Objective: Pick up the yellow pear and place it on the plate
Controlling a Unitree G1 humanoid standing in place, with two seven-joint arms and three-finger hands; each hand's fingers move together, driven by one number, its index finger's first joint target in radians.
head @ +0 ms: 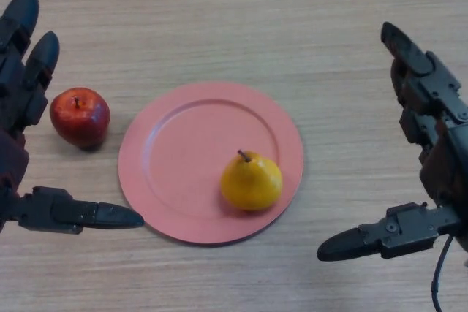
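Already the yellow pear (251,182) is sitting on the pink plate (183,137), both hands, left (16,107) and right (431,144), hovering spread and empty.

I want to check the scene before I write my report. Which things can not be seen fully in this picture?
- Left hand, head view: its palm is cut off by the left edge.
- Right hand, head view: partly cut off by the right edge.
- Yellow pear on the pink plate: its far side and underside are hidden by its own body.
- Red apple: its underside is hidden by its own body.
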